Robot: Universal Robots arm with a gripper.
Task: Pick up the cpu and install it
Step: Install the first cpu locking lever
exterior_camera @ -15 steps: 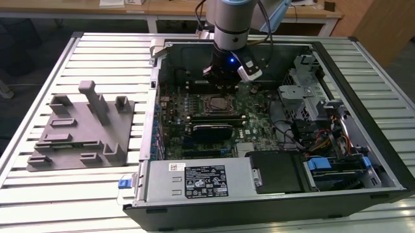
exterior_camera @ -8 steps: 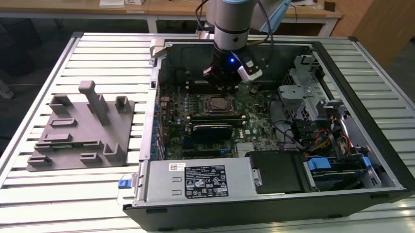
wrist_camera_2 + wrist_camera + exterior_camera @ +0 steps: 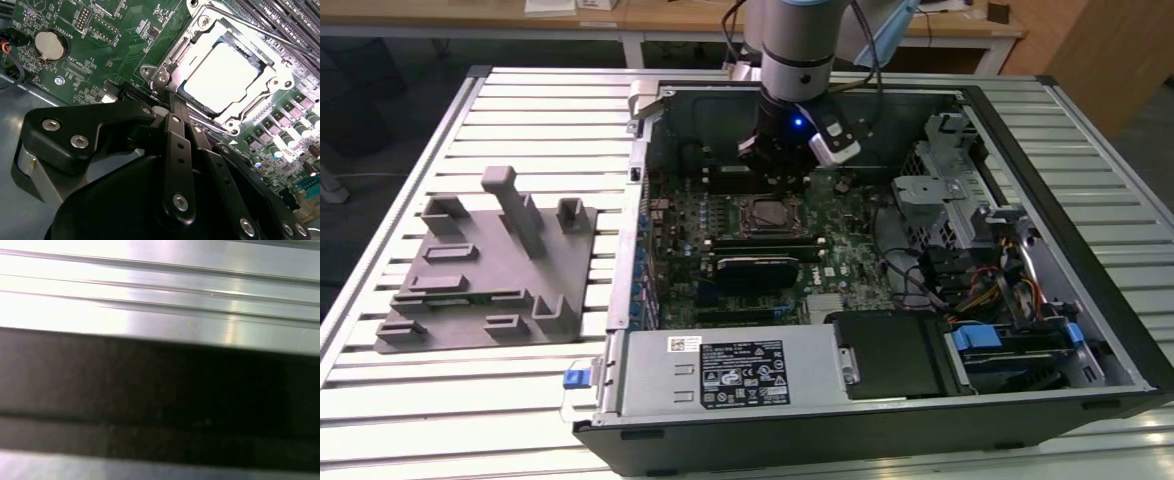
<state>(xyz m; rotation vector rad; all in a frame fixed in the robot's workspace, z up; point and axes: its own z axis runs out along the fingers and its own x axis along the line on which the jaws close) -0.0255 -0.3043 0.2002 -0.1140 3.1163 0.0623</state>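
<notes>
**Jaws over the socket, cpu seated in the frame**

Jaws: shut on nothing. In the second wrist view the gripper (image 3: 172,107) shows black linkages converging toward one tip at the socket frame edge; nothing visibly clamped.

cpu (image 3: 222,75): pale silvery square, upper right of centre in the second wrist view, lying flat inside the metal socket frame (image 3: 165,75). Sits square to the frame, so it looks placed rather than carried. The thin lever (image 3: 260,32) runs along the frame's far side, upper right; can't tell if it's latched.

Why this layout: the computer case (image 3: 1067,300) lies on its side on the slatted desk (image 3: 534,110), open face up, so the motherboard (image 3: 854,250) is reachable straight from above. Grey tray with posts (image 3: 494,270) sits on the desk at left of the exterior view, well apart from the case; no chip visible on it.

Arm pose: the arm (image 3: 797,50) comes down vertically from top centre of the exterior view, wrist inside the case, gripper (image 3: 781,180) just above the socket (image 3: 763,210). Tool points straight down, close to the board. My read: the linkage tip is beside or touching the frame's near edge, not on the cpu top.

The first wrist view gives desk slats (image 3: 160,290) and a dark band, nothing useful.
</notes>
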